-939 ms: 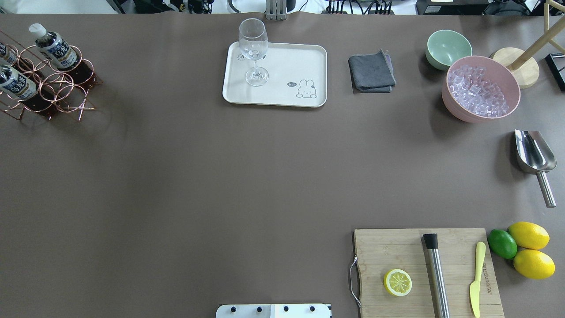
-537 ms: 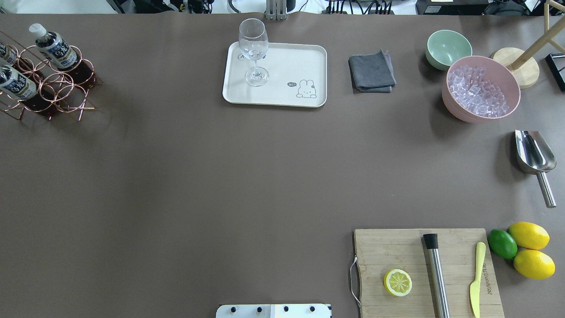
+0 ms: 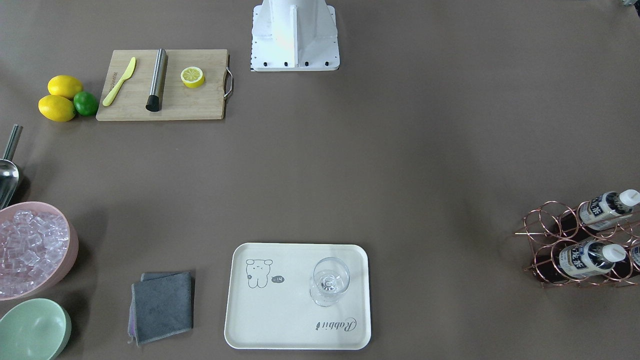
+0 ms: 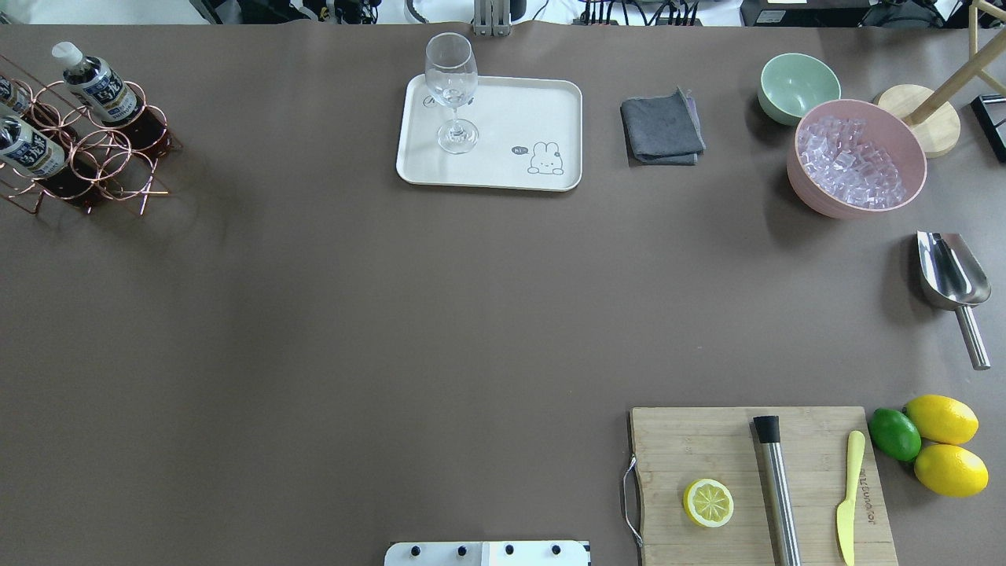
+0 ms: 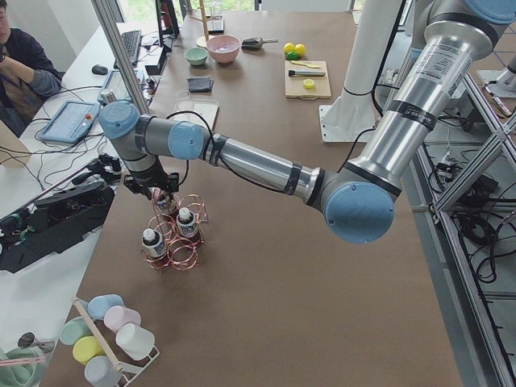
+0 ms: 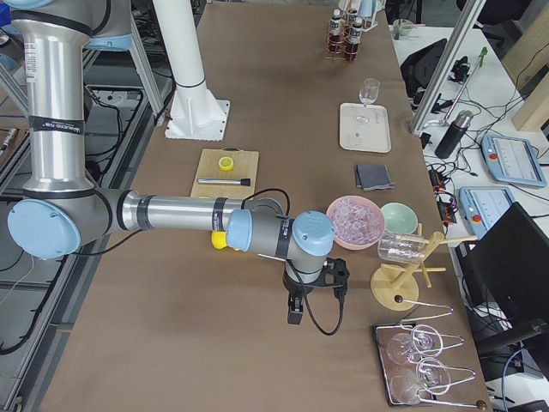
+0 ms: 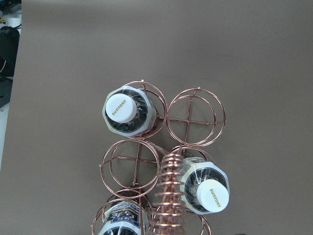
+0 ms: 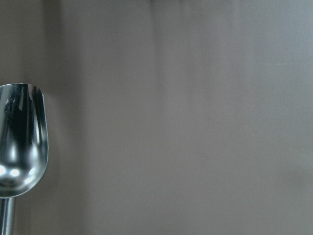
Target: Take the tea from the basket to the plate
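Three tea bottles stand in the copper wire basket (image 4: 118,153) at the table's far left: one (image 4: 94,79) at the back, one (image 4: 27,145) nearer, a third cut off by the frame edge. The left wrist view looks straight down on their white caps (image 7: 121,108) and the coiled handle (image 7: 168,196). My left gripper (image 5: 157,193) hangs just over the basket in the exterior left view; it is partly open; I cannot tell if it is moving. The cream plate (image 4: 503,169) holds a wine glass (image 4: 452,94). My right gripper (image 6: 294,313) hangs low over the table near the scoop; it is fully open.
A grey cloth (image 4: 662,130), a mint bowl (image 4: 798,86) and a pink bowl of ice (image 4: 857,157) lie right of the plate. A steel scoop (image 4: 951,275), a cutting board (image 4: 707,440) with half a lemon, and whole lemons (image 4: 943,420) sit on the right.
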{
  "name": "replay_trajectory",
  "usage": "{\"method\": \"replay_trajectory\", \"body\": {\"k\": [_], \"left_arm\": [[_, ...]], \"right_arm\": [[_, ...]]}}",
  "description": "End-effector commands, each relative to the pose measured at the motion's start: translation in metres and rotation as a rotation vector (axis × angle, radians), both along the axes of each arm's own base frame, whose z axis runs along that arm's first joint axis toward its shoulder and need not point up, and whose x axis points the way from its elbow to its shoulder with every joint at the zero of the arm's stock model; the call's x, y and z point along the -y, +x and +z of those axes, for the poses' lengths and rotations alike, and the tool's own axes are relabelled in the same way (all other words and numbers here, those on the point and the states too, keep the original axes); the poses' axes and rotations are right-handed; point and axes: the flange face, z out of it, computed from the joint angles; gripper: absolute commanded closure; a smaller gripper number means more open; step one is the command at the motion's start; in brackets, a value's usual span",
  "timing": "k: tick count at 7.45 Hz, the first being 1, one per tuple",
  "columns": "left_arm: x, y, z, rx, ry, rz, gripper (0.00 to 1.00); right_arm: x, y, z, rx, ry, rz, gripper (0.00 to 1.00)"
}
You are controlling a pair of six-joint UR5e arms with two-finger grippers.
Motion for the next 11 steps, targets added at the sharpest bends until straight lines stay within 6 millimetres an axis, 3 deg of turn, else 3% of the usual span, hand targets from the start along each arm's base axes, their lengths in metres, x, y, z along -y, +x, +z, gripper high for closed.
{"method": "replay_trajectory", "body": {"k": [1,4,5,6,7,9,11], "left_arm": [[-0.005,0.000,-0.017,-0.002,0.029,-0.002,1.00],[-0.011,0.001,-0.025,-0.003,0.047,0.000,1.00],[-0.018,-0.004,-0.044,-0.004,0.067,-0.006,1.00],[-0.030,-0.004,-0.064,-0.006,0.052,-0.006,1.00],[-0.039,-0.004,-0.085,-0.006,0.056,-0.012,1.00],[-0.050,0.001,-0.127,-0.014,0.082,-0.041,1.00],[-0.070,0.050,-0.172,-0.041,0.069,-0.052,1.00]], "right_arm": [[0.001,0.000,-0.001,0.000,0.003,0.000,0.00],[0.001,0.000,-0.001,0.001,0.002,0.001,0.00],[0.004,-0.004,-0.006,0.002,0.010,-0.005,0.00],[0.022,-0.031,-0.019,0.011,0.035,-0.060,0.00],[0.028,-0.037,-0.034,0.030,0.066,-0.071,0.00],[0.040,-0.072,-0.045,0.088,0.114,-0.132,0.00],[0.044,-0.076,-0.024,0.117,0.223,-0.135,0.00]]}}
